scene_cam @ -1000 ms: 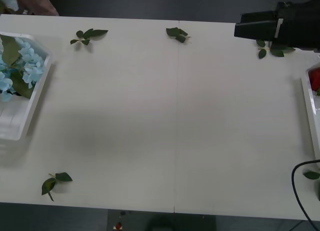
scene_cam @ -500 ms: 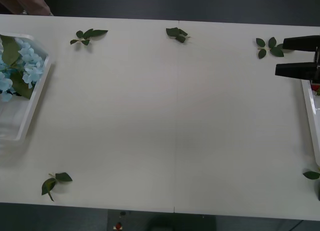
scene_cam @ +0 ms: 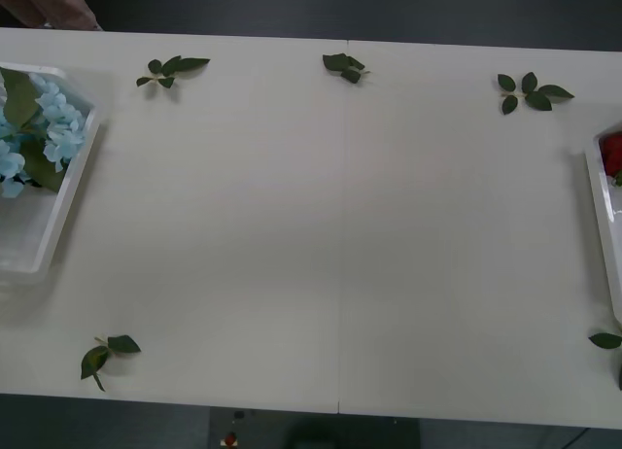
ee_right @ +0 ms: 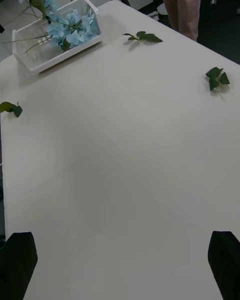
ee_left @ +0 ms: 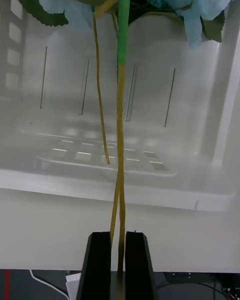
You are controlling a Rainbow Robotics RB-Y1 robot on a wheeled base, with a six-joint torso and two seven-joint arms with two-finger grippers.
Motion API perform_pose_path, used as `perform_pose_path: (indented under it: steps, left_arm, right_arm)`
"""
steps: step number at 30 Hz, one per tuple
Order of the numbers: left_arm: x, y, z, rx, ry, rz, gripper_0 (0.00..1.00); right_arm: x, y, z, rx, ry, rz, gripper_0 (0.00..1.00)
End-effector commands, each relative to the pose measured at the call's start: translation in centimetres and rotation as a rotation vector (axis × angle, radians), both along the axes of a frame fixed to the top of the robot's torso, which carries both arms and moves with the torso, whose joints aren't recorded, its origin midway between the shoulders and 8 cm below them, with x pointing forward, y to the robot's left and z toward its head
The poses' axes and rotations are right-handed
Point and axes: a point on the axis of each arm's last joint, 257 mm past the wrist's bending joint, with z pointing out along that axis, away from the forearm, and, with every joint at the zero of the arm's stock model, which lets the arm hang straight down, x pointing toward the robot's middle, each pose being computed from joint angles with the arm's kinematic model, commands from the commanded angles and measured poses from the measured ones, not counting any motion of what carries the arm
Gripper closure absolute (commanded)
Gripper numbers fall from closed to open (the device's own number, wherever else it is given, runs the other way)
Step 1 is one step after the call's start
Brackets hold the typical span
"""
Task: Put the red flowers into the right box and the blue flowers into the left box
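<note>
The left end effector (ee_left: 118,265) pinches blue flowers' (ee_left: 120,130) stems above the left box (ee_left: 125,180); the right end effector (ee_right: 120,267) hangs spread wide.

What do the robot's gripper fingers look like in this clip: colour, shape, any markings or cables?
Both pairs are plain black. The left gripper has two flat, upright, slab-like fingers with squared tops and a smooth matte face; no ribs, markings or cables show on them. The right gripper shows as two dark, rounded fingers at the corners of its wrist view, equally unmarked.
</note>
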Motion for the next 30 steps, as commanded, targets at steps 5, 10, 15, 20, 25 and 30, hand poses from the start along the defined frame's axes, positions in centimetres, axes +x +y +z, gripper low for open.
perform_pose_path:
  steps: [5,10,15,20,25,30]
  left_arm:
    - [0.8,1.4,1.4,0.093,-0.026,-0.037,0.65]
    - [1.2,1.3,1.7,0.092,-0.054,-0.050,0.32]
    - [2.7,-0.1,4.7,0.050,-0.156,-0.108,0.00]
    - [3.6,-2.9,8.4,-0.069,-0.231,-0.148,0.00]
    - [4.7,-5.9,10.6,-0.116,-0.261,-0.204,0.00]
    - [6.0,-8.8,12.0,-0.094,-0.268,-0.219,0.00]
  right_arm:
    - [-1.0,-4.2,1.7,-0.041,0.043,-0.040,0.00]
    - [-1.3,-5.7,1.4,-0.070,0.059,-0.071,0.00]
    - [-1.2,-6.4,1.2,-0.088,0.061,-0.092,0.00]
    - [-1.0,-6.3,1.3,-0.083,0.055,-0.095,0.00]
    - [-0.6,-5.7,1.2,-0.061,0.047,-0.092,0.00]
    - [-0.1,-5.0,1.5,-0.051,0.028,-0.083,0.00]
